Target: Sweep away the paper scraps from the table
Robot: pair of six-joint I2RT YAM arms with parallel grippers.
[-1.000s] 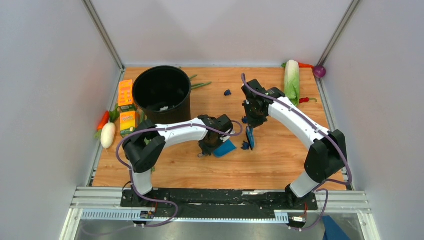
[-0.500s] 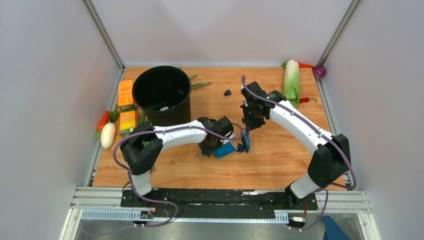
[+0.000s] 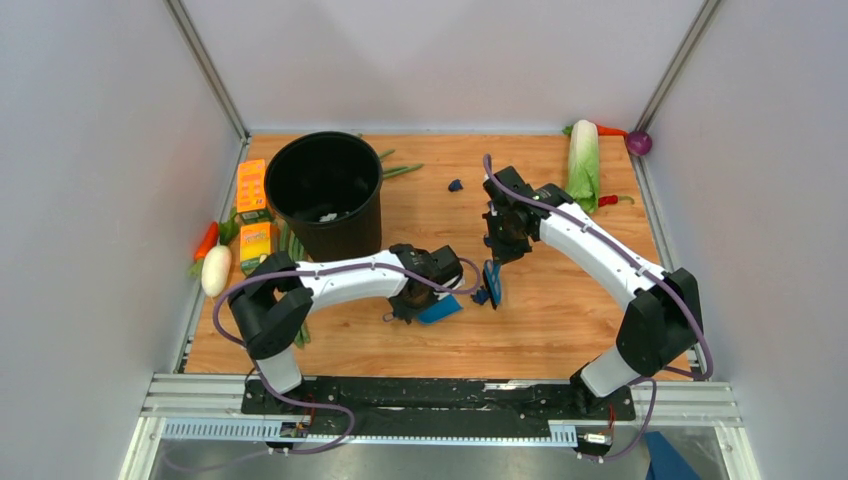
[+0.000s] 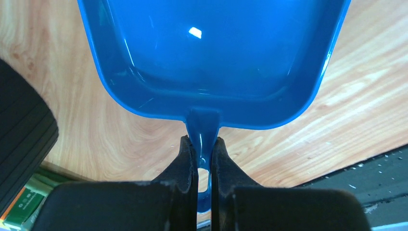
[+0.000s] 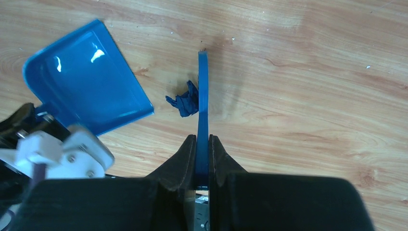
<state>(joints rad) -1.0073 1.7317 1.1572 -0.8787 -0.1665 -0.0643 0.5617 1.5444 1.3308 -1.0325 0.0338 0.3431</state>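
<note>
From above: the left arm reaches low across the desk [image 3: 560, 320], elbow folded near the black bin [image 3: 325, 190]. The left hand [image 3: 415, 298] is clamped on the handle of the blue dustpan [image 3: 440, 311], which lies flat on the wood. The right arm arcs in from the right, and the right hand [image 3: 503, 240] points down, pinched tight on the blue brush [image 3: 492, 280]. A dark paper scrap [image 3: 480, 296] sits between brush and dustpan, right against the brush. Another scrap [image 3: 455, 185] lies well apart, toward the back of the desk.

Left wrist: the left hand [image 4: 203, 144] has its fingers squeezed on the narrow handle. The dustpan [image 4: 211, 53] spreads out ahead, over the desk [image 4: 356, 110].

Right wrist: the right hand [image 5: 202, 142] is closed on the brush [image 5: 202, 96], seen edge-on as a thin blue strip running straight out from the fingers. The paper scrap [image 5: 185, 101] touches the brush's left side. The dustpan [image 5: 86, 82] lies further left on the desk [image 5: 312, 72], its open lip near the scrap but apart from it.
</note>
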